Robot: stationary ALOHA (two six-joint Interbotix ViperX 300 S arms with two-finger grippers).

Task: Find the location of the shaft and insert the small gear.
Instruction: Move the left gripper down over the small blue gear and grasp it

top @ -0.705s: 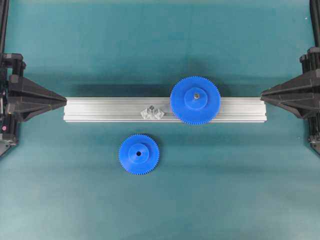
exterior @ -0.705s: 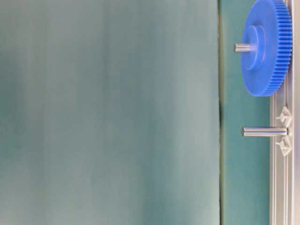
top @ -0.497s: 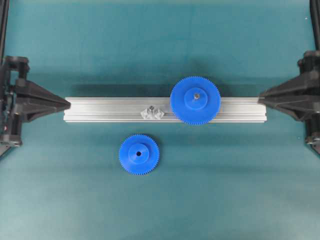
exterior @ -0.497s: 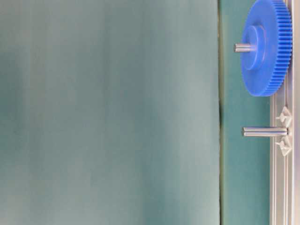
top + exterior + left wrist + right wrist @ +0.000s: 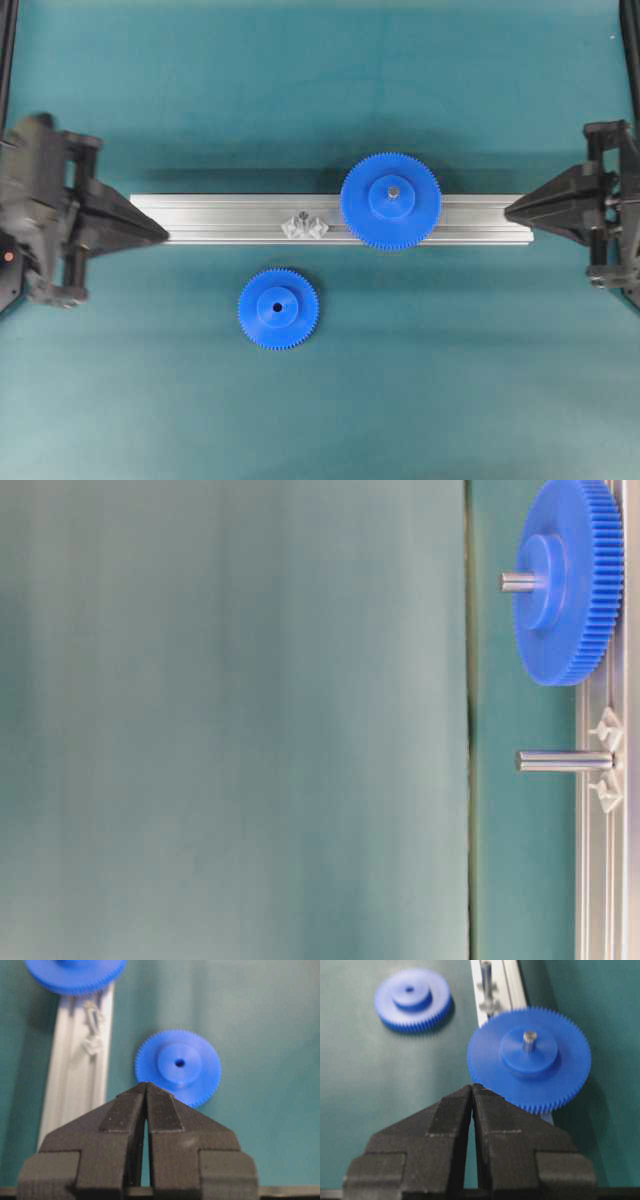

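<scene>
Small gear [image 5: 278, 308] lies flat on mat, just below aluminium rail [image 5: 220, 219], untouched. Larger gear [image 5: 390, 201] already sits on rail, right of bare shaft [image 5: 565, 761] rising from bracket [image 5: 305, 226]. Left gripper [image 5: 160, 231] over rail's left end, right gripper [image 5: 510, 211] at right end — both pressed together, empty. Step: approach. Next — spread fingers, descend on gear hub.
</scene>
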